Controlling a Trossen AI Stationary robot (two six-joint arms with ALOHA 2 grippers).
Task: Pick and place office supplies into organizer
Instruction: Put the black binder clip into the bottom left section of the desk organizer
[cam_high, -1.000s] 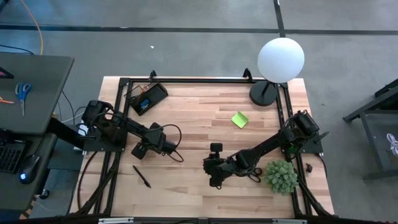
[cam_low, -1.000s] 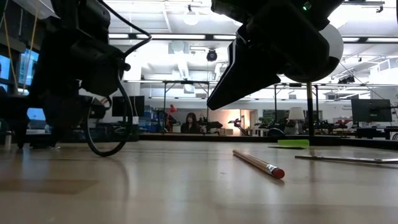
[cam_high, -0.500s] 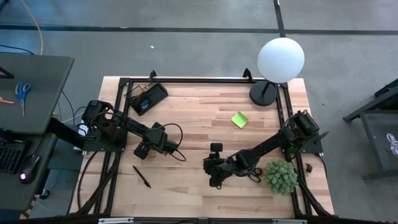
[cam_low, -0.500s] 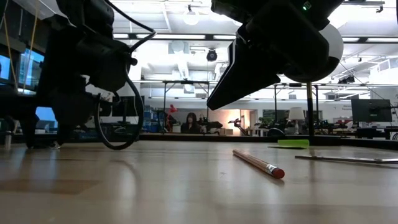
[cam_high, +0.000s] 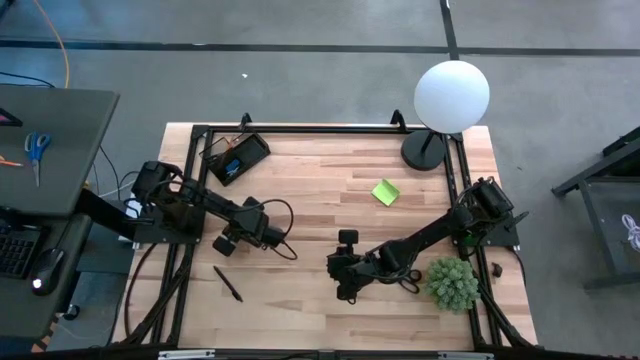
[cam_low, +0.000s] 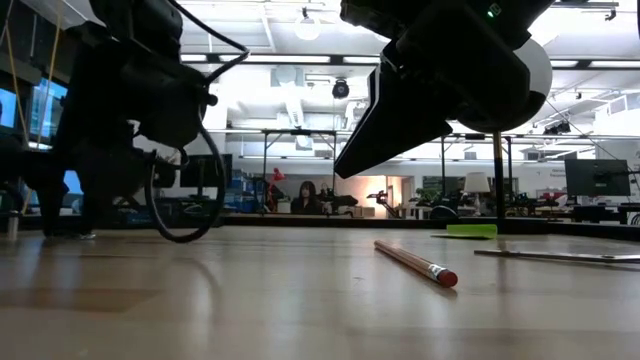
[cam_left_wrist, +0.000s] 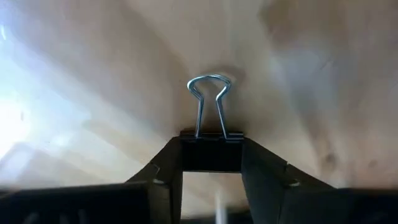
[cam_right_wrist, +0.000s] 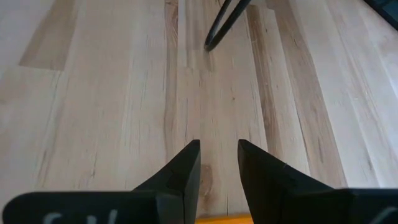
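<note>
Where the two dark fingers of the left gripper meet the wood, a small binder clip sits pinched between them, its black body squeezed at both ends and its silver wire loops lying flat on the table ahead of the fingertips. Seen from above, that gripper sits at centre-left of the frame, its arm stretched in from the left edge and bent low over the tabletop. A black pen lies just below it, toward the lower left. The organizer rests tilted at the table's upper-left corner, well apart from the clip. A lime-green sticky-note pad lies right of centre. The right gripper hovers low at lower centre, fingers slightly parted and holding nothing, near a green plant. A pencil lies in the low view's foreground.
</note>
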